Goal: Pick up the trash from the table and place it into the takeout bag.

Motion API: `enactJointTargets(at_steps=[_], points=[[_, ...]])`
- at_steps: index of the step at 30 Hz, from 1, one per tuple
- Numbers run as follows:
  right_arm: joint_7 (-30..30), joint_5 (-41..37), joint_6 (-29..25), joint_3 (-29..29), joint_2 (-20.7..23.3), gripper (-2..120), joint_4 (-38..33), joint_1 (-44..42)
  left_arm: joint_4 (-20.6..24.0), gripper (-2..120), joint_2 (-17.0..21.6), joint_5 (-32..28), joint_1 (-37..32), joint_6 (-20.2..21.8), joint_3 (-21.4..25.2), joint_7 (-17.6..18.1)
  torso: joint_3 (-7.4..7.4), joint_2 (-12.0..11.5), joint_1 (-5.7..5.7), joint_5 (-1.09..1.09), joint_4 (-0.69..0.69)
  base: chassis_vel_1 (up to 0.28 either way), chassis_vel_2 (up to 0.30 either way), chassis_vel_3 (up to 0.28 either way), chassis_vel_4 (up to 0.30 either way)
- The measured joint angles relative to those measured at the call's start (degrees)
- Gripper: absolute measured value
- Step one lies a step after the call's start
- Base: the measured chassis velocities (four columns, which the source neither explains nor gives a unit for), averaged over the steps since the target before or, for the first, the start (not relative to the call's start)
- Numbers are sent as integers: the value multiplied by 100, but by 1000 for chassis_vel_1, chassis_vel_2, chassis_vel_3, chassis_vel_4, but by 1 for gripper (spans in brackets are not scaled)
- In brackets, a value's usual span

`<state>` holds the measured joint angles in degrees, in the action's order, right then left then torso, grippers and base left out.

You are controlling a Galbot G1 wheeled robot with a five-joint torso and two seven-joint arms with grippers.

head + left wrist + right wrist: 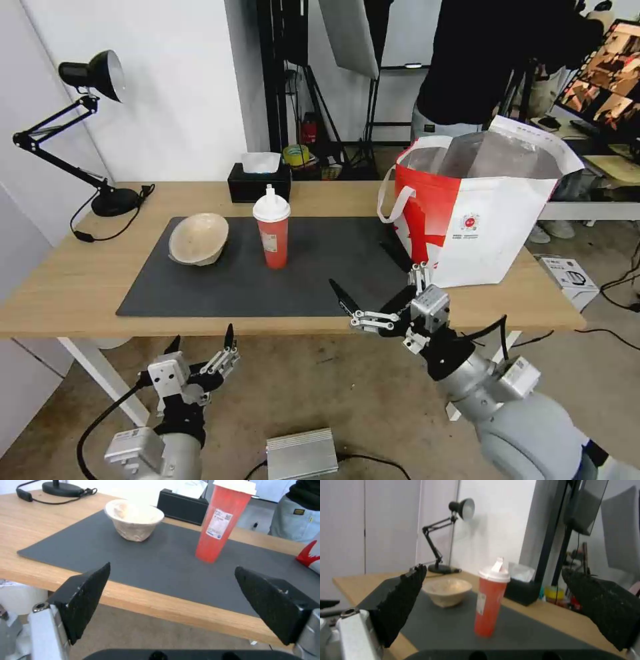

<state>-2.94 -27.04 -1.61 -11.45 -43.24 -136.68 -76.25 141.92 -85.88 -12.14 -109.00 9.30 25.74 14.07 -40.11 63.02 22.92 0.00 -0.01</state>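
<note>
Right claw (377,290), fingers apart, lower centre over the surface (80,280) edge, beside the bag (480,220), whose inside is hidden; left claw (202,340) apart, lower left.

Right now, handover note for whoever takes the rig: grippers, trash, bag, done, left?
Left gripper: jaws open, empty, low in front of the table's near edge.
Right gripper: jaws open, empty, over the near edge beside the takeout bag.
Beige pulp bowl and red drink cup stand apart on the dark mat, cup upright with lid on.
Bag stands open at the table's right end; contents hidden.
Left: bowl and cup not yet bagged.
</note>
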Motion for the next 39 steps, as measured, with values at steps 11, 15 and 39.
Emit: enactJointTargets(at_steps=[11,15,39], points=[[31,-253,332,87,244,100,47,254,66,100,84,-35,-50,-38,45,-42,0,0,0,-1,1,0,0,0,0],[18,-329,403,78,256,100,85,336,67,100,89,-38,-59,-57,34,-58,0,0,0,0,0,0,0,0,0],[-44,-942,617,410,409,100,613,1292,79,100,171,-8,-80,-88,-55,-70,0,0,0,0,0,0,0,0,0]])
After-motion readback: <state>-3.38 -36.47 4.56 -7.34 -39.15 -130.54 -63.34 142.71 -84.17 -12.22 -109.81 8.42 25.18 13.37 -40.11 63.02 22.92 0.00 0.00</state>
